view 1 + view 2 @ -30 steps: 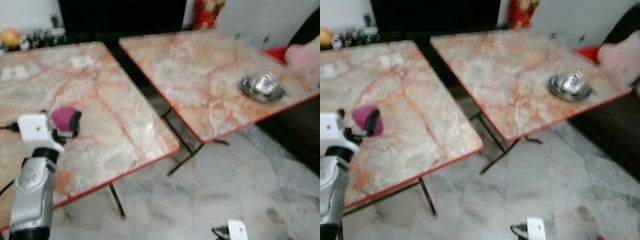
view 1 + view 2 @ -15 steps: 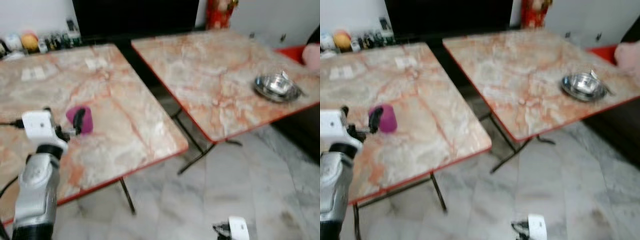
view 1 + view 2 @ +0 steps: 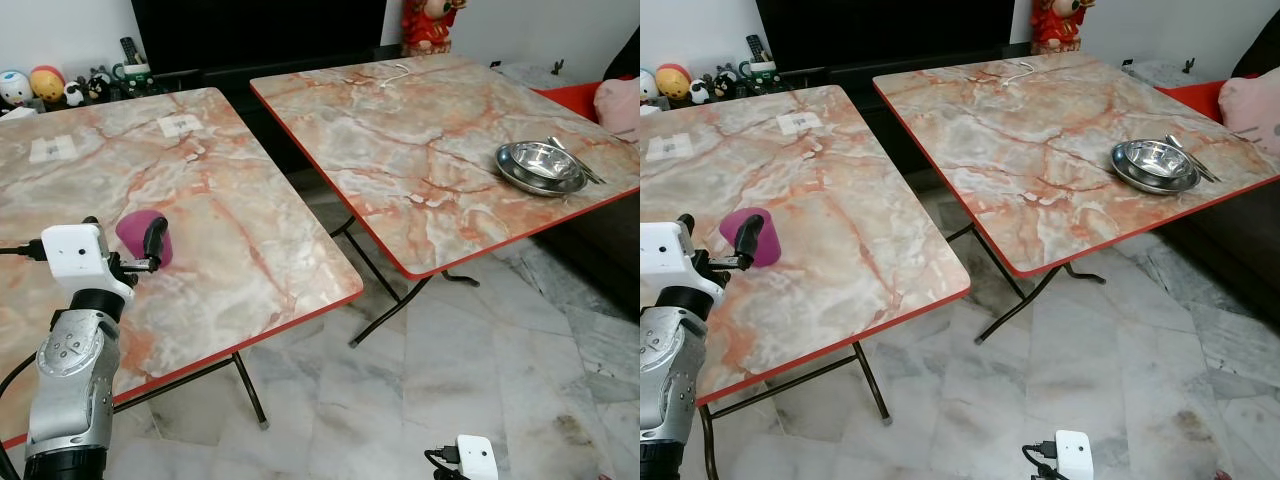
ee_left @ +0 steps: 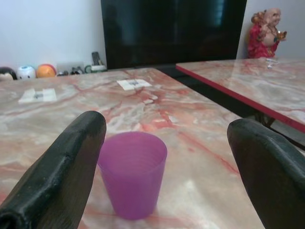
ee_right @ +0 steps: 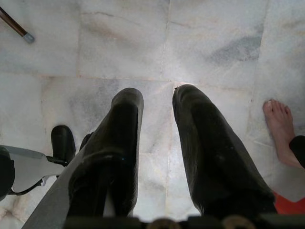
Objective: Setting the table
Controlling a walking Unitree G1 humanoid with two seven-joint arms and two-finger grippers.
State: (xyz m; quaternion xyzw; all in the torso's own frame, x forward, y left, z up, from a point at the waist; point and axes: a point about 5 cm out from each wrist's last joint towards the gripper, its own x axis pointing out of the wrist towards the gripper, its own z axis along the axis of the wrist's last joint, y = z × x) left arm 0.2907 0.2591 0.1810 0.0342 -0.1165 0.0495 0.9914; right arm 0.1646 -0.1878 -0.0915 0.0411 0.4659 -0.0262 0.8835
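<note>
Unmoved purple cup (image 4: 132, 172) — empty, upright — beyond and below left pincer's (image 4: 167, 176) spread fingers (image 4: 62, 171).

Glossy marble-patterned worktop (image 3: 250, 230); the purple cup (image 4: 132, 172) is matt, probably plastic. Polished steel bowl (image 3: 541, 166). Smooth, veined marble floor tiles (image 5: 214, 47). Left hand's fingers (image 4: 57, 176) matt black, rubbery-looking.
</note>
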